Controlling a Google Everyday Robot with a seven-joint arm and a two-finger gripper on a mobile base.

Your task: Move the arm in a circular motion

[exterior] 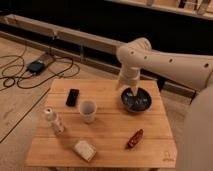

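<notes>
The cream-white arm (170, 62) reaches in from the right, with small dark dots along its thick segment. Its rounded joint (134, 54) bends down to the gripper (128, 91), which hangs over the far right part of the wooden table (110, 132). The gripper is well above a dark bowl (137, 102), not touching it. Another wide cream part of the robot (200, 135) fills the right edge of the view.
On the table are a black phone (73, 97), a white cup (88, 110), a small clear bottle (53, 120), a pale packet (85, 150) and a red packet (135, 138). Cables and a dark box (36, 66) lie on the floor at the left. A dark shelf front runs behind.
</notes>
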